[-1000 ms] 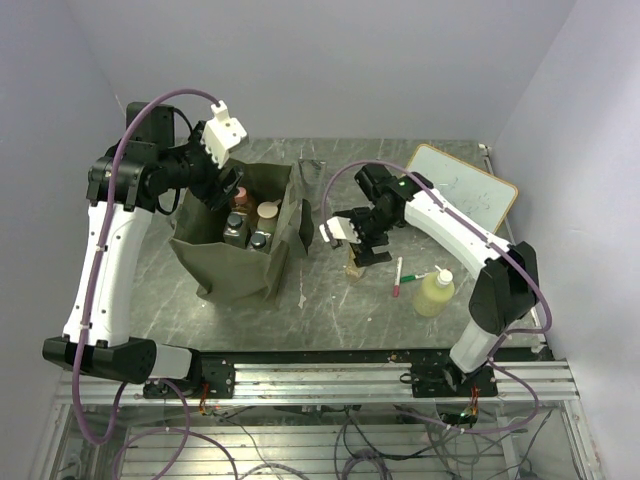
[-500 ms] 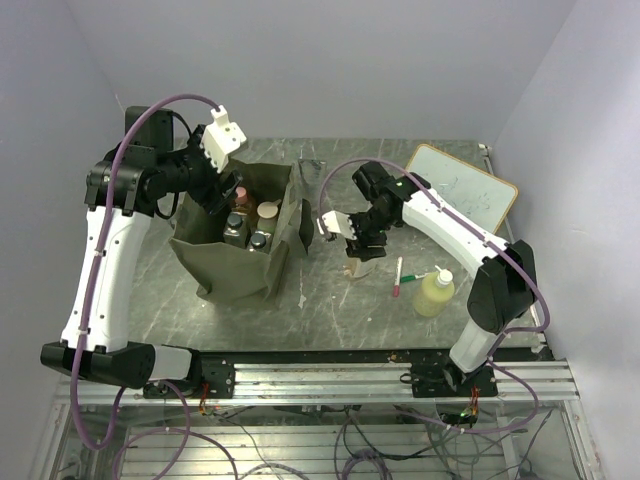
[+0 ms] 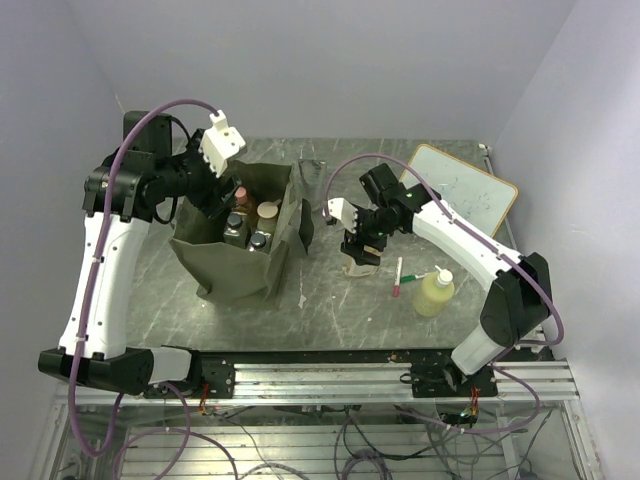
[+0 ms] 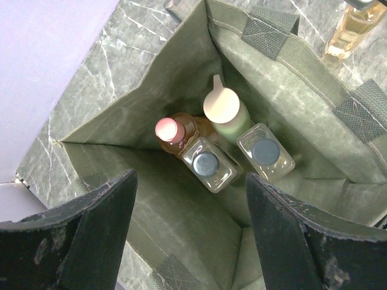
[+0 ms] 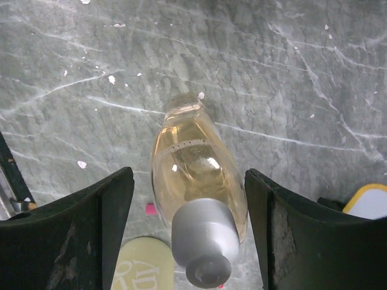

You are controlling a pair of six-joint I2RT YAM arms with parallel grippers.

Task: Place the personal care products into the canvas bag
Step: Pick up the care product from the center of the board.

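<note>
Left gripper [image 4: 190,176] held released above canvas bag [image 3: 235,270], four bottles [image 4: 207,166] seen inside. Right gripper [image 5: 187,174] spread astride amber bottle [image 5: 187,133], seemingly unclamped, at bag's 3 o'clock. Yellow-green bottle [image 3: 435,292] seen at bag's 4 o'clock.

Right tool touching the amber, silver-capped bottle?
Cannot tell. In the right wrist view the right tool straddles the amber silver-capped bottle: table shows beside one finger, the other's edge meets its outline.
</note>
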